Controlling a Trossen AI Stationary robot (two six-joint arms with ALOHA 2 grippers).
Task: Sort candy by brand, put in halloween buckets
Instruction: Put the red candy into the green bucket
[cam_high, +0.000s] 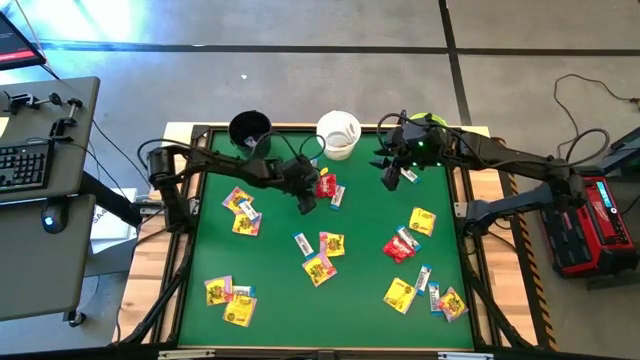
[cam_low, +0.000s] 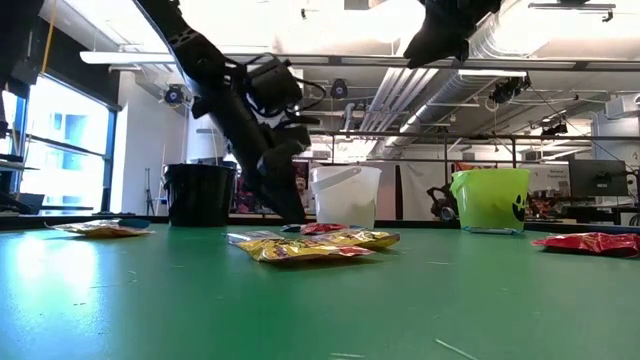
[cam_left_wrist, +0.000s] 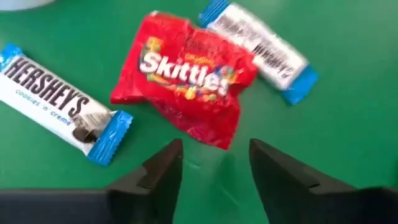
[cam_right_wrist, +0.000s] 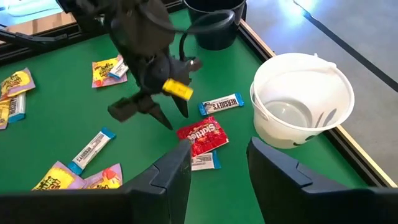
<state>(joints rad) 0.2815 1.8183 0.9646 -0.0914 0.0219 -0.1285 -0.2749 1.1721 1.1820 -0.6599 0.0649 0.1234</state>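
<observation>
Candy, small flat wrapped packets in red, yellow and white-and-blue: nearly all lie loose on the green felt table (cam_high: 285, 290). White plastic bucket (cam_right_wrist: 303, 99), at twelve o'clock, shows empty; black bucket (cam_high: 249, 128) shows a white-and-blue packet inside; lime green bucket (cam_low: 490, 199) contents unseen. Left gripper (cam_left_wrist: 214, 165) hovers released over a red Skittles packet (cam_left_wrist: 186, 78). Right gripper (cam_right_wrist: 219, 163) open, holds nothing. Sorting looks barely begun.

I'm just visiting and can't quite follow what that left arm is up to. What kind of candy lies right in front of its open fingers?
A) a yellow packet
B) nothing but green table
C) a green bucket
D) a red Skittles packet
D: in the left wrist view the red Skittles packet lies on the green table just ahead of the open left gripper, flanked by two white-and-blue Hershey's bars.
</observation>
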